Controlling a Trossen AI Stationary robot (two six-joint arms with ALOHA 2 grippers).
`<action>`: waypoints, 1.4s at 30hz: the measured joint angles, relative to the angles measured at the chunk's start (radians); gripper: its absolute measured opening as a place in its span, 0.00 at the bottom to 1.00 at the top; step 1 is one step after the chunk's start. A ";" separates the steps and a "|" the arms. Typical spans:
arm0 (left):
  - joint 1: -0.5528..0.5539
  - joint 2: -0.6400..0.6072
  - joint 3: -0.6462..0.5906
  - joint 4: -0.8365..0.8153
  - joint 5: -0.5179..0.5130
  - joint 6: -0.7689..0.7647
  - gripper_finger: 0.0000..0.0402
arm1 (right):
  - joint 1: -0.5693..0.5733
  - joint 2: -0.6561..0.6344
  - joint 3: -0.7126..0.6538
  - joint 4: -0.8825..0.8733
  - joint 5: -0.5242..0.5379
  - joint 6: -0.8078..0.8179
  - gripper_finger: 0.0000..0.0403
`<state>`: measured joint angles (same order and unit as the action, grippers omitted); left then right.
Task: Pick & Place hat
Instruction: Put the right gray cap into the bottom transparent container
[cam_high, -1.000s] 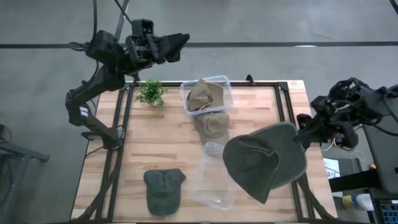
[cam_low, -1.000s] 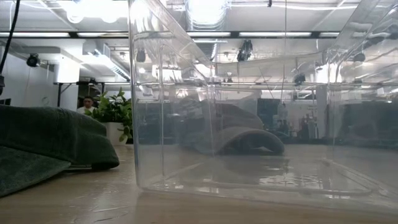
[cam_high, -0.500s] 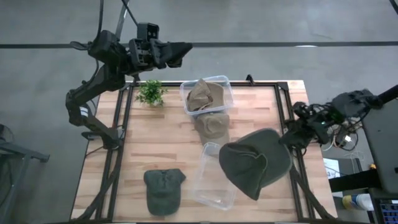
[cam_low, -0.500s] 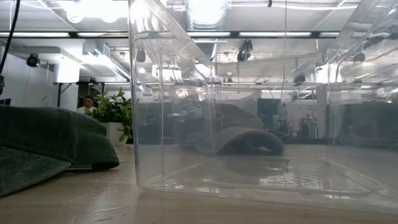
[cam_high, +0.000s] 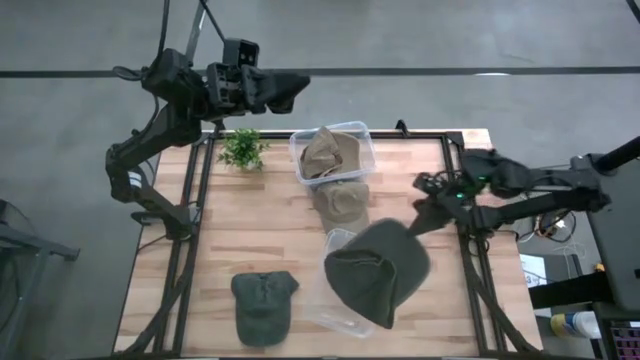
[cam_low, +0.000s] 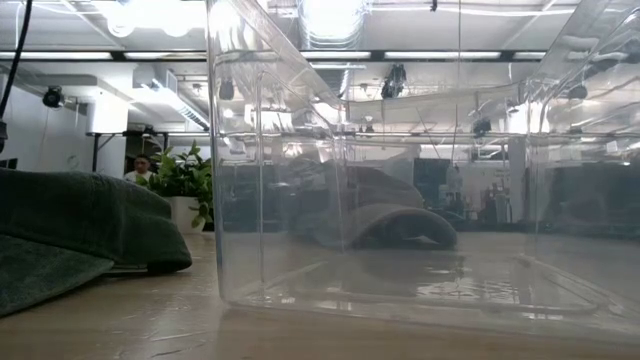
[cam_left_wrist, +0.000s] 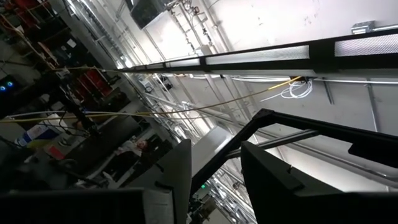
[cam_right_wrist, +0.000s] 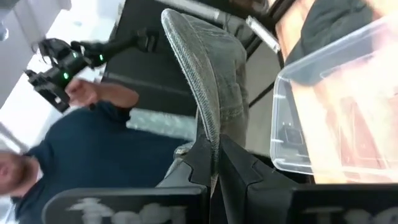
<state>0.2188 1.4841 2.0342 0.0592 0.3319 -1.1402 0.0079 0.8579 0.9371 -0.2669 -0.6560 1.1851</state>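
A dark green hat (cam_high: 375, 270) hangs from my right gripper (cam_high: 428, 213) above an empty clear container (cam_high: 338, 300) near the table's near edge. The right gripper is shut on the hat's edge; its wrist view shows the hat (cam_right_wrist: 211, 74) and the container (cam_right_wrist: 336, 106). The low view shows nothing inside that container (cam_low: 400, 200). A second green cap (cam_high: 263, 303) lies flat on the table to the container's left. My left gripper (cam_high: 285, 85) is raised past the far-left corner, open (cam_left_wrist: 214, 180), touching nothing. My right gripper pinches the hat's edge (cam_right_wrist: 210, 127) between its two fingers (cam_right_wrist: 239, 168). It comes in from the table's right side, slanting down. The hat is lifted clear and spreads out from the fingers toward the table's left, over the clear container.
A clear container with a tan hat (cam_high: 332, 152) sits at the far edge, and another tan hat (cam_high: 342, 200) lies just in front of it. A small plant (cam_high: 241, 148) stands far left. A person in a blue shirt (cam_right_wrist: 93, 149) is beyond the table.
My right gripper has moved toward the table's left, reaching in from beyond the right edge. It carried the green hat from over the table's right edge to above the empty clear container. It stayed shut on the hat.
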 joint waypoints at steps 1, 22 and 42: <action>0.000 0.000 0.000 0.000 0.002 -0.005 0.33 | -0.017 0.018 -0.013 0.025 -0.041 -0.007 0.02; 0.000 0.000 0.000 -0.001 0.067 -0.050 0.33 | -0.173 0.539 -0.024 0.166 -0.423 -0.250 0.02; 0.004 -0.004 0.000 0.000 0.090 -0.067 0.33 | -0.176 0.663 -0.023 0.168 -0.444 -0.369 0.29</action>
<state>0.2226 1.4803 2.0342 0.0589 0.4219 -1.2068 -0.1680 1.5211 0.9138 -0.0994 -1.1004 0.8162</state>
